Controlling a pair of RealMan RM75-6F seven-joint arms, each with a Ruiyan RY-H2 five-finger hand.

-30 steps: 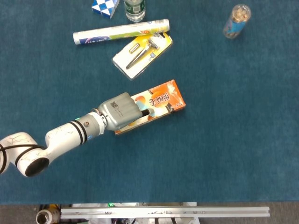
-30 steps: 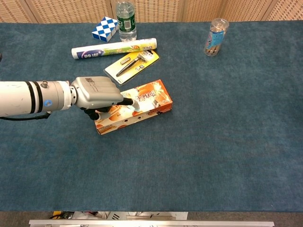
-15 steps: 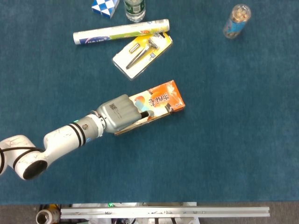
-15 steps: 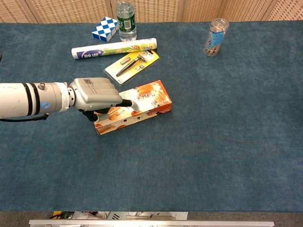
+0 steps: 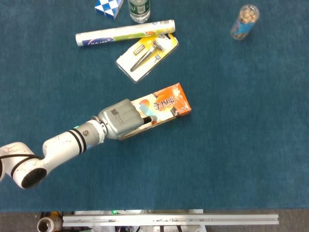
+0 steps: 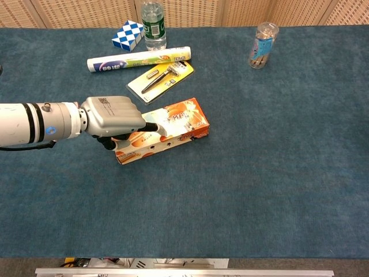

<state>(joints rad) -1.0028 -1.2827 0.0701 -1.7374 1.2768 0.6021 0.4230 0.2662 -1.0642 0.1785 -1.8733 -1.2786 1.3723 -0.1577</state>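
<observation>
The left robot hand [image 6: 115, 118] clasps the near end of the orange box [image 6: 173, 130] lying on the blue surface [image 6: 259, 173]. Just beyond it lies a razor pack [image 6: 160, 78], then a rolled tube [image 6: 138, 59], a puzzle cube [image 6: 128, 34] and a bottle [image 6: 153, 26]; a clear jar [image 6: 263, 45] stands far off to its right.

My left hand [image 6: 115, 118] shows a matt grey shell, metal or plastic I can't say, over the glossy printed cardboard of the orange box [image 6: 173, 128]. Beneath lies the table [image 6: 277, 173], its blue cloth rough and napped.
</observation>
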